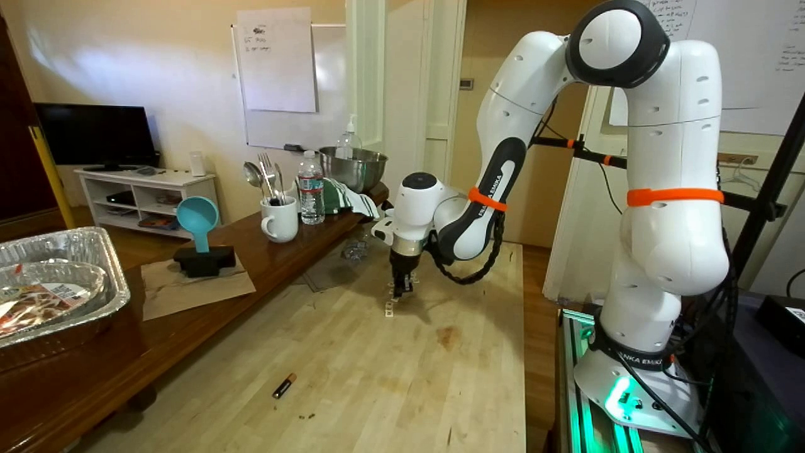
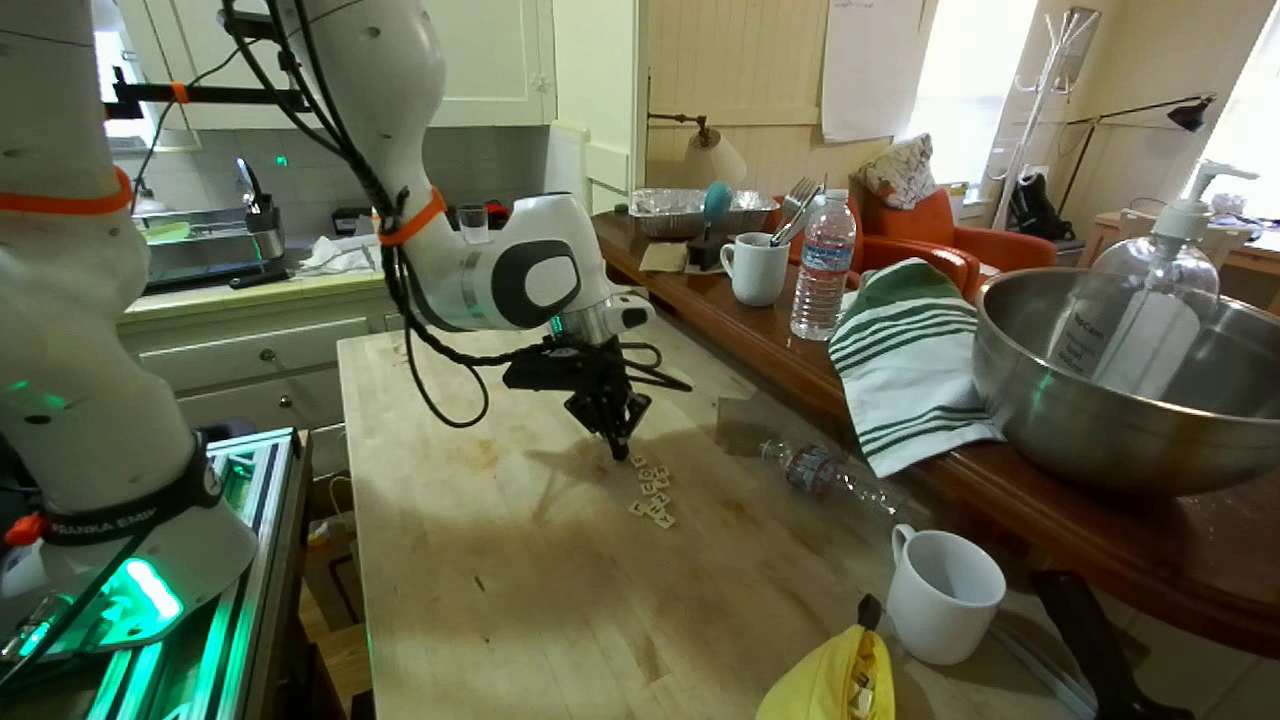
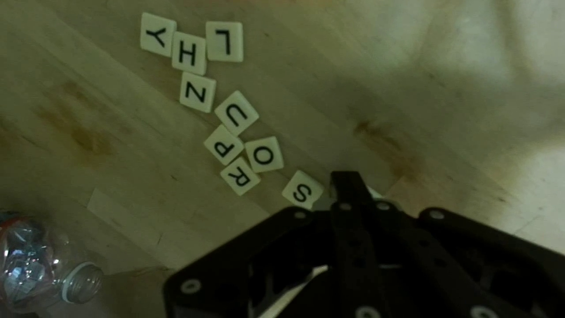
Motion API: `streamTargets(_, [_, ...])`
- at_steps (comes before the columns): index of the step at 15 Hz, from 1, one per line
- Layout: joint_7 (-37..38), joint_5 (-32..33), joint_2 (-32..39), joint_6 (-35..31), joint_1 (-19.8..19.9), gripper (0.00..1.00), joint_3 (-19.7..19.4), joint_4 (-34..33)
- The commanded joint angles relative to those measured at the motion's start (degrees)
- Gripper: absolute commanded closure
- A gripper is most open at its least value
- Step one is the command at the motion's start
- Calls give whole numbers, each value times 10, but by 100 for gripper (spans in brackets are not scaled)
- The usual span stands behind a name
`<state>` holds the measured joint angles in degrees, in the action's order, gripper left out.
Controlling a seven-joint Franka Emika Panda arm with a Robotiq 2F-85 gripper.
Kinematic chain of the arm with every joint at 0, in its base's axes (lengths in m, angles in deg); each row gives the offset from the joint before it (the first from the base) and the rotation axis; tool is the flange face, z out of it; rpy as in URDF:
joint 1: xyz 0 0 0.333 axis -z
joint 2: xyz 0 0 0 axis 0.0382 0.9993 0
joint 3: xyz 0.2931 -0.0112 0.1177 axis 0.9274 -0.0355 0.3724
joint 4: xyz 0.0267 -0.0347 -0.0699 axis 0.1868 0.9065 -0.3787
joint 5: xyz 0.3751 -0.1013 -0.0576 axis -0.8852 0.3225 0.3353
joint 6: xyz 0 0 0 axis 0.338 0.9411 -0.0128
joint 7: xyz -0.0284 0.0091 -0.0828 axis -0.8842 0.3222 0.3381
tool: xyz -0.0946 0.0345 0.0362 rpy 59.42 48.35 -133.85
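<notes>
My gripper (image 3: 346, 185) is shut, its black fingertips together low over the wooden table. It points down in both exterior views (image 1: 397, 293) (image 2: 620, 452). Several cream letter tiles lie flat on the table beside it (image 2: 655, 490). The S tile (image 3: 303, 190) is nearest, just left of the fingertips in the wrist view. The O tile (image 3: 264, 154), R tile (image 3: 240, 176), P tile (image 3: 224, 145) and U tile (image 3: 237, 113) form a cluster beyond it. The L tile (image 3: 224, 41) lies farther off. A pale edge (image 3: 375, 193) shows behind the fingertips, mostly hidden; I cannot tell whether they touch it.
A clear bottle (image 2: 815, 470) lies near the raised brown counter (image 1: 251, 258). A battery (image 1: 284, 385) lies on the table. A white mug (image 2: 945, 595), yellow pouch (image 2: 830, 680) and black handle (image 2: 1095, 650) are at one end. The counter holds a cutlery mug (image 1: 280, 220) and metal bowl (image 2: 1120, 420).
</notes>
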<state>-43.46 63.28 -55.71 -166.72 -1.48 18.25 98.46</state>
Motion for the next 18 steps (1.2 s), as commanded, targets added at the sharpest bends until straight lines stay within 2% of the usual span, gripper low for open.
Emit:
streamTargets(1, [19, 22, 19, -15, -10, 100, -7, -7])
streamTargets(18, [20, 50, 25, -16, -22, 100, -10, -13])
